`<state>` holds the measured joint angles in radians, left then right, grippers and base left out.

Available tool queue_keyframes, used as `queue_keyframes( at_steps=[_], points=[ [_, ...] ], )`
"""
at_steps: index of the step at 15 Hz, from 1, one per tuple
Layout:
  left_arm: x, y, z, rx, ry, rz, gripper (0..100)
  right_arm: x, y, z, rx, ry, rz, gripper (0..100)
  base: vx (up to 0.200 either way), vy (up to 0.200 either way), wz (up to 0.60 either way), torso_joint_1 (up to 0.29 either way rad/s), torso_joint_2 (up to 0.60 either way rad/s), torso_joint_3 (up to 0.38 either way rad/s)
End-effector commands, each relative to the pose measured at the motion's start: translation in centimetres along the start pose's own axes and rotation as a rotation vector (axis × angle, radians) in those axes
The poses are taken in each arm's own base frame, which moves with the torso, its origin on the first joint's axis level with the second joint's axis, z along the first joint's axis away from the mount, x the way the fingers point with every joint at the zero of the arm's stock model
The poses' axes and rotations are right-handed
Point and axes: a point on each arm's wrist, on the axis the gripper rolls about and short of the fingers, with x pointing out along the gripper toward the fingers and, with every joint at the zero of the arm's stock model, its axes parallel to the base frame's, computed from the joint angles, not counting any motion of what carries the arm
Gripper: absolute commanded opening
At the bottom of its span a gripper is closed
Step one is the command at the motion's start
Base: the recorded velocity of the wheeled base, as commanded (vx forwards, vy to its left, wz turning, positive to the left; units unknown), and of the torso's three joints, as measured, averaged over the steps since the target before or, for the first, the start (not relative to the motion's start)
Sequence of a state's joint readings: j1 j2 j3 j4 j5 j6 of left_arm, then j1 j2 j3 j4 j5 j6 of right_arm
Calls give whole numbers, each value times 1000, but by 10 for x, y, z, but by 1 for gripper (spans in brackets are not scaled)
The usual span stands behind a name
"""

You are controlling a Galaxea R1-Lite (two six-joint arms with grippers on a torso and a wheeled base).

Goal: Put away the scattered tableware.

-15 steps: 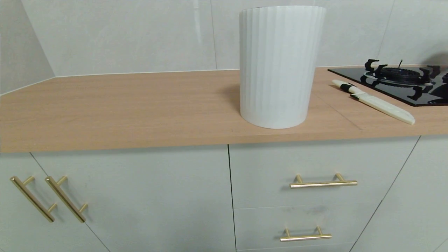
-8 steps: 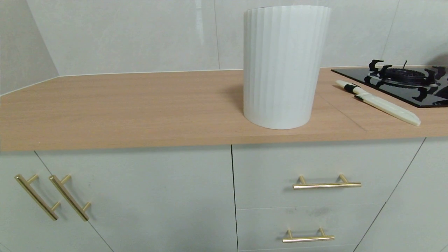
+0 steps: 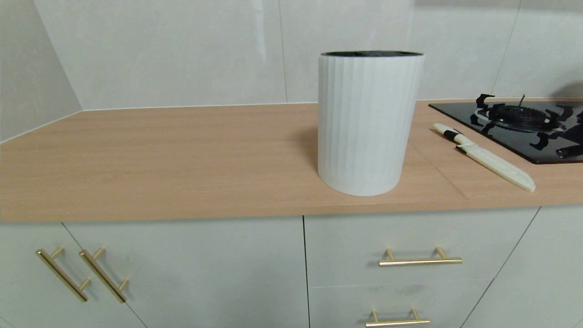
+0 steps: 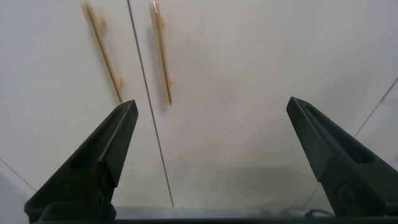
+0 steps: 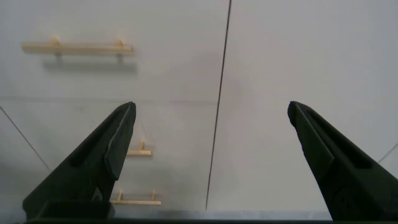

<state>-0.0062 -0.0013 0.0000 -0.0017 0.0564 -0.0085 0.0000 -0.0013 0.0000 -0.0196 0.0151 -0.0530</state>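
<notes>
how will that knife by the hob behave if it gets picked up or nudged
The knife looks stiff, so it should lift as one piece. It lies flat on the counter, so a nudge would probably slide or spin it, not roll it, with little height to pinch. Its smooth pale blade may be slippery; the handle end seems safer.

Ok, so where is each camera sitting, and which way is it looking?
Head view: on the robot's head, looking forward and down at the wooden counter, the white ribbed container, the knife and the stove.
Left wrist view: on the left arm's wrist, facing cabinet doors with two gold door handles; the open left claw frames it.
Right wrist view: on the right arm's wrist, facing drawers with gold drawer handles; the open right claw frames it.
Shared: the head view also sees those door handles and drawer handles below the counter.
</notes>
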Motion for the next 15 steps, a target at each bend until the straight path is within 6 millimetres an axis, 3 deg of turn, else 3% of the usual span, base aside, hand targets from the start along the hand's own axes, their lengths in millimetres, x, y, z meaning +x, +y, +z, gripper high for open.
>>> queue_keyframes(
  at_steps=[1,15],
  points=[
    [0,0,0,-1,1,0,100,0,0,0,-1,1,0,100,0,0,0,159,-500,-286],
    [0,0,0,-1,1,0,100,0,0,0,-1,1,0,100,0,0,0,199,-489,-283]
  ],
)
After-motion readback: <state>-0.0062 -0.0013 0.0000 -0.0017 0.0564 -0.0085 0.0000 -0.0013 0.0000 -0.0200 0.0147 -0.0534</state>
